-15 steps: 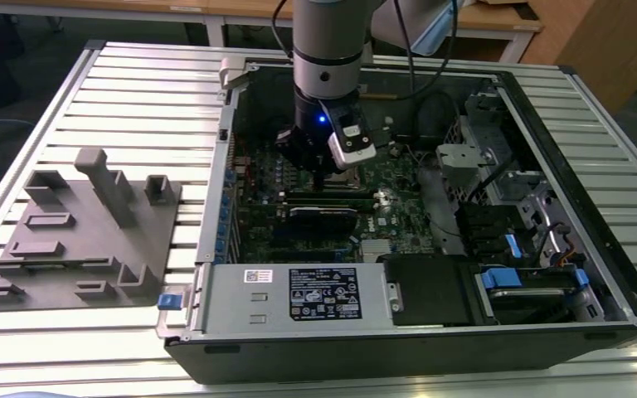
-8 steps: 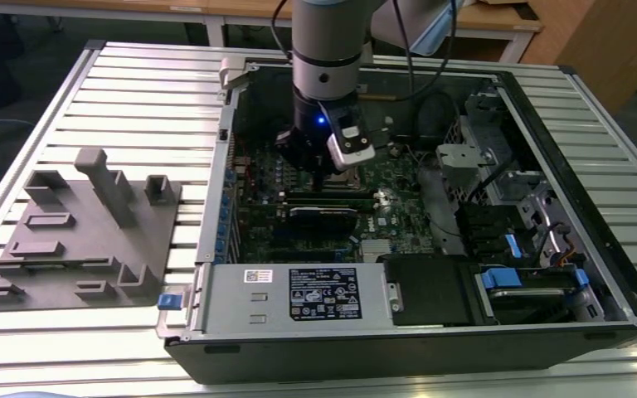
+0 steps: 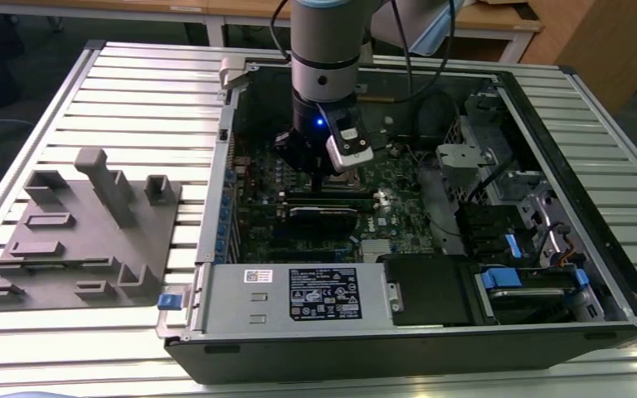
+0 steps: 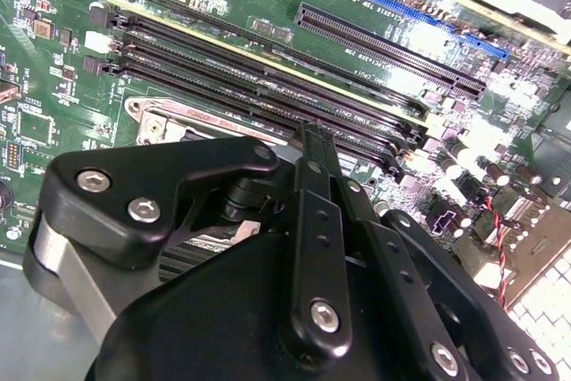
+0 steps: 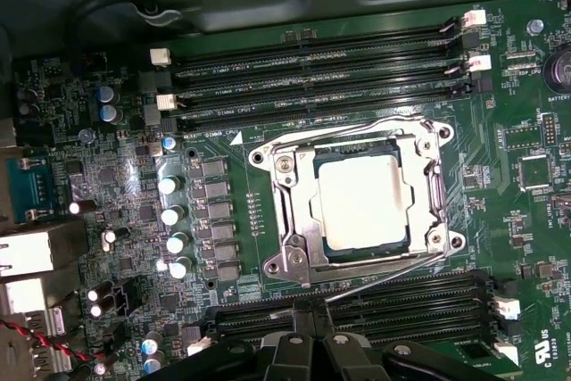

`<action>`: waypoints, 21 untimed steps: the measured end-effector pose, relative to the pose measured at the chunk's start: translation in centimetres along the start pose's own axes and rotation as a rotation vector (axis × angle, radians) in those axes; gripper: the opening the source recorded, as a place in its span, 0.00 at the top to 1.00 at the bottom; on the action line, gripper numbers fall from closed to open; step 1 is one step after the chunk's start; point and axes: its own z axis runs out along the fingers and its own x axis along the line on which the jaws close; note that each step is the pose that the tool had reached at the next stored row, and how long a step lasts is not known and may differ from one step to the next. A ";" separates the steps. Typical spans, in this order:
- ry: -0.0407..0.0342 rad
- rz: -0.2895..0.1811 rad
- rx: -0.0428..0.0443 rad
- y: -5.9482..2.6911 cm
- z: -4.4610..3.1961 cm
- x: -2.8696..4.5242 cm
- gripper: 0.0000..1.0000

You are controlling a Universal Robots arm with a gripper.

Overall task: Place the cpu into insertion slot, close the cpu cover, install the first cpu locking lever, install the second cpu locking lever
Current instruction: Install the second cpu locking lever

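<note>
Gripper [image 5: 310, 311]: hanging low inside the computer case [image 3: 600, 274], its tip sitting just beside the socket; it is fully shut, clamped on nothing.
Cpu [image 5: 364, 198]: lying flat in the insertion slot [image 5: 268, 151], its pale metal face showing through the window.
Cpu cover [image 5: 299, 243]: lying down over the chip's edges, looking closed.
Levers: one wire lever [image 5: 357, 127] is running along the socket's far side, beside the memory slots [image 5: 321, 69]; the other wire lever [image 5: 393, 274] is slanting toward the gripper's tip and seems to be standing unlatched.
Step in hand: judging by this, a locking lever is being worked; it is calling for a steady press down and sideways under its hook.
Writing: small white print is dotting the board and a label [image 3: 321, 292] is sitting on the power supply; I am leaving both unread.
Surroundings: a grey fixture [image 3: 86, 232] is resting on the slatted table [image 3: 130, 75], close beside the case.
</note>
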 end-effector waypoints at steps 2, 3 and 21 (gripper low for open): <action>0.0000 0.000 0.0000 0.00 0.00 0.00 0.90; 0.0000 0.000 0.0000 0.00 -0.03 0.00 0.90; 0.0002 0.000 -0.0017 -0.14 0.13 1.00 0.90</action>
